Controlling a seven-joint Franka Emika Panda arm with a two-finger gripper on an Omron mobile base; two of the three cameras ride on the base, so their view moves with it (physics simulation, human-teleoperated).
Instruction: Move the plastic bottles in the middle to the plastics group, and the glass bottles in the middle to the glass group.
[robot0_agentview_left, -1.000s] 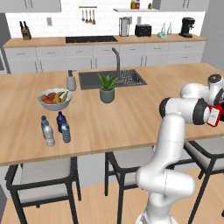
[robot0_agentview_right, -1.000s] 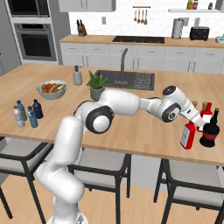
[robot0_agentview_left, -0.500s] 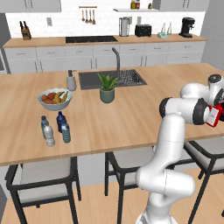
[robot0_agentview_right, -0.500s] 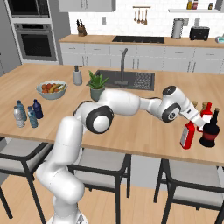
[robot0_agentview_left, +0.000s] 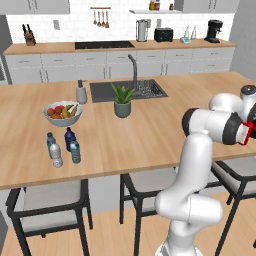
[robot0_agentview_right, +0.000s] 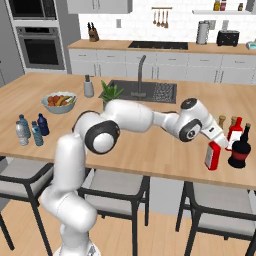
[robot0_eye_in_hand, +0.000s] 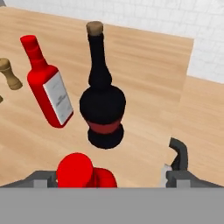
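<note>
Red bottle stands on the island beside the glass group.
We see our gripper just above its cap, fingers spread and gripping nothing; second red bottle and dark bottle stand close by.

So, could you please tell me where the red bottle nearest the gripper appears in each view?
Left base view: the red bottle is a red sliver at the right edge, beside the arm.
Right base view: lower right, just left of the squat dark bottle.
Hand view: its red cap sits at the bottom, left of centre.
Shared landmark: the wooden counter.
</note>
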